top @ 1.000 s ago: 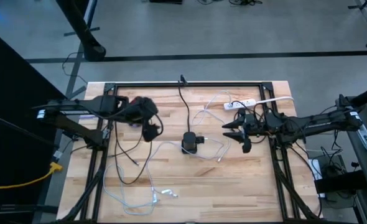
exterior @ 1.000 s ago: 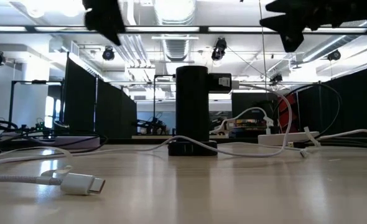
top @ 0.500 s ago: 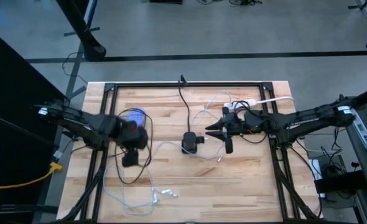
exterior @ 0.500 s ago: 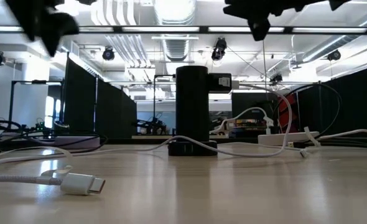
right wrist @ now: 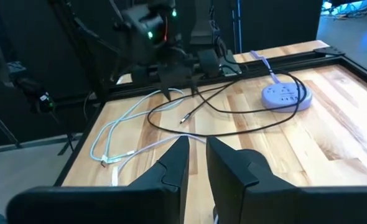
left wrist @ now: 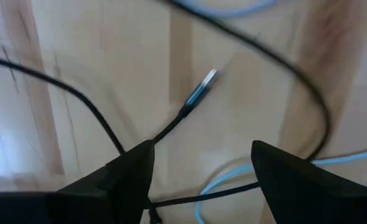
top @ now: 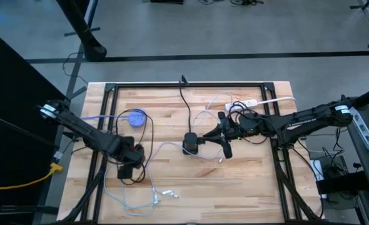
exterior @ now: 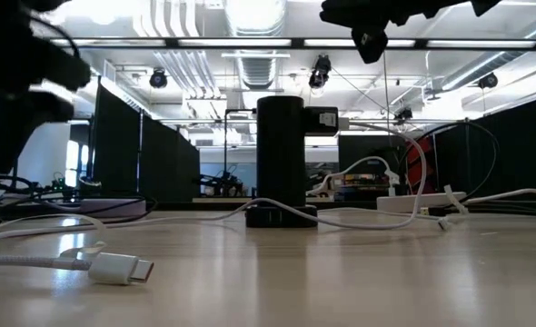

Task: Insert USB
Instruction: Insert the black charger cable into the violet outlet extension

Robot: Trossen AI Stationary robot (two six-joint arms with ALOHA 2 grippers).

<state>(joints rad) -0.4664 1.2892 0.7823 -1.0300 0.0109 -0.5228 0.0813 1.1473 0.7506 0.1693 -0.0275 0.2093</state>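
A black cable ends in a silver-tipped USB plug (left wrist: 202, 87), which lies flat on the wooden table (top: 247, 181). The plug also shows in the right wrist view (right wrist: 183, 119). My left gripper (left wrist: 202, 180) hovers over it, open wide and touching nothing; it stands near the table's left side (top: 131, 167). A black charger block (top: 189, 144) stands upright mid-table (exterior: 282, 159), with a black plug in its side (exterior: 321, 118). My right gripper (top: 221, 142) hangs just to the block's right, above the table. Its fingers (right wrist: 198, 155) are a narrow gap apart and hold nothing.
A round lavender power strip (top: 135, 117) lies toward the far left and a white power strip (top: 242, 104) toward the far right. A white cable with a USB-C plug (exterior: 114, 268) lies loose near the front edge. Black and white cables loop across the table's middle.
My left gripper has swung from beside the lavender power strip toward the near edge and dropped lower, stopping over the black cable's plug. My right gripper has moved left toward the charger block. Nothing on the table has moved.
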